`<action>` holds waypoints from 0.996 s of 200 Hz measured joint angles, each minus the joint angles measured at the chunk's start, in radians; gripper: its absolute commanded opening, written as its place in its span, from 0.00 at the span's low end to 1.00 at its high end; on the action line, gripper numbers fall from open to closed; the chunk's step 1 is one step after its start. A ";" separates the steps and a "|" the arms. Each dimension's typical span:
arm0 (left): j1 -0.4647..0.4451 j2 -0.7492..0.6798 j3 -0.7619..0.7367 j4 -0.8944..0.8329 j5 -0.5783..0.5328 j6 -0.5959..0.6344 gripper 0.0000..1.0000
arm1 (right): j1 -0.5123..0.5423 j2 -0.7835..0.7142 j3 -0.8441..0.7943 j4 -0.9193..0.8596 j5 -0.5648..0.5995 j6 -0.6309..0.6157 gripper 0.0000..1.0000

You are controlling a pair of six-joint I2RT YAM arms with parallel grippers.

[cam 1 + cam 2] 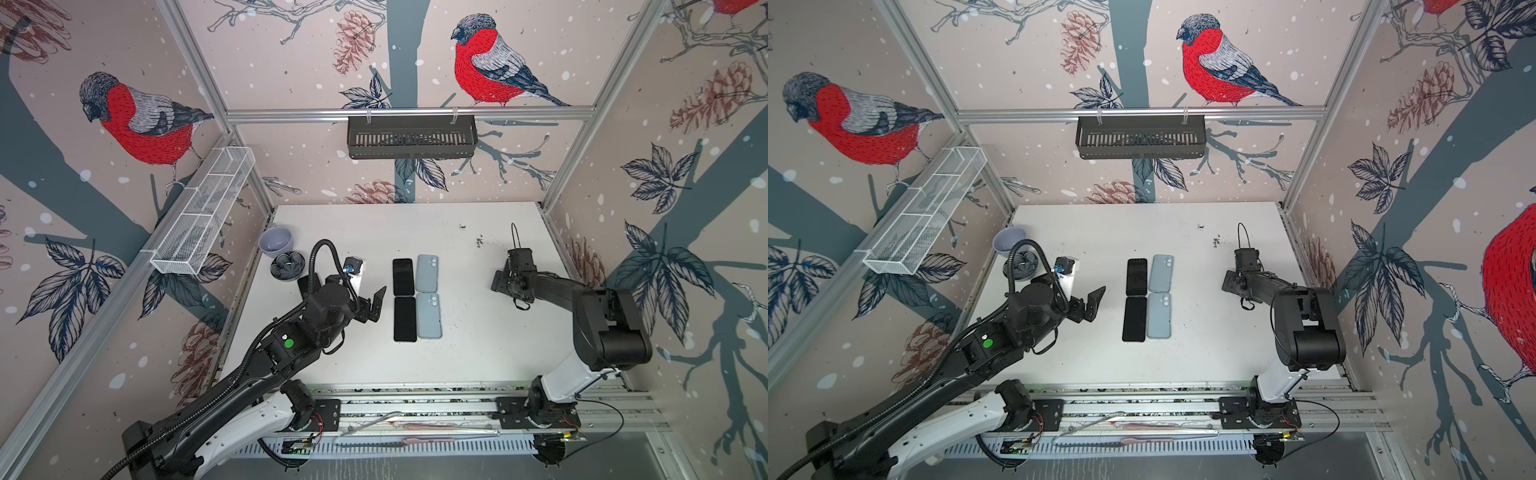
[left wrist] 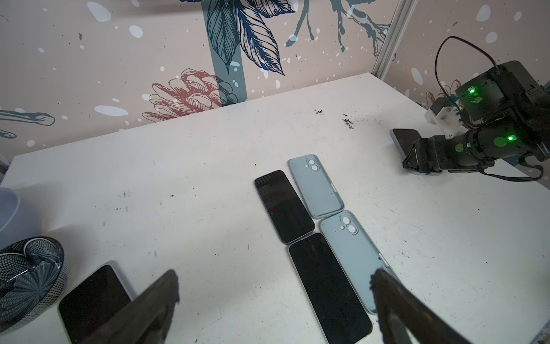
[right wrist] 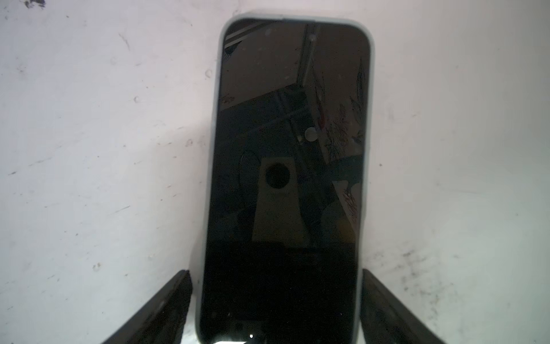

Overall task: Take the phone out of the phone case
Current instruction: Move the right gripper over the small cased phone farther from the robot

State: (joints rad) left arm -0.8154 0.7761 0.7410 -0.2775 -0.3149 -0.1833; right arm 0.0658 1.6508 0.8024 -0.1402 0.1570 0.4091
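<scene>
A black phone in a pale blue-grey phone case (image 3: 293,149) lies screen up on the white table (image 3: 89,149). My right gripper (image 3: 275,270) straddles its near end, and each finger stands close beside a long edge of the case. Whether they touch it does not show. The left wrist view has that phone (image 2: 401,138) under the right gripper (image 2: 412,162). Mid-table lie two bare phones (image 1: 403,276) (image 1: 405,319) beside two empty blue cases (image 1: 428,273) (image 1: 429,316). My left gripper (image 1: 375,302) hovers open and empty just left of them. Another cased phone (image 2: 92,297) lies near the left arm.
A lavender bowl (image 1: 276,240) and a patterned bowl (image 1: 287,266) stand at the table's back left. A white mesh basket (image 1: 203,212) hangs on the left wall and a black basket (image 1: 411,137) on the back wall. Dark crumbs (image 1: 480,241) lie behind the right gripper.
</scene>
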 measured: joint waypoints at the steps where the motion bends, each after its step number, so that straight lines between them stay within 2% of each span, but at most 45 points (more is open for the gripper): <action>1: 0.000 0.000 0.000 0.000 0.000 0.000 0.99 | 0.000 0.000 0.000 0.000 0.000 0.000 0.82; 36: 0.000 0.003 0.000 0.000 0.002 0.000 0.99 | 0.005 0.000 -0.002 0.008 0.000 0.000 0.77; 113: 0.000 0.010 0.000 0.000 0.022 -0.001 0.99 | 0.015 -0.005 -0.006 0.011 -0.001 -0.001 0.57; 199: 0.000 0.026 -0.007 0.005 0.036 -0.009 0.99 | 0.091 -0.065 -0.035 -0.015 -0.023 -0.005 0.39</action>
State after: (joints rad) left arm -0.8154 0.8021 0.7341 -0.2729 -0.2790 -0.1925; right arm 0.1566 1.5860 0.7670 -0.1555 0.1337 0.4046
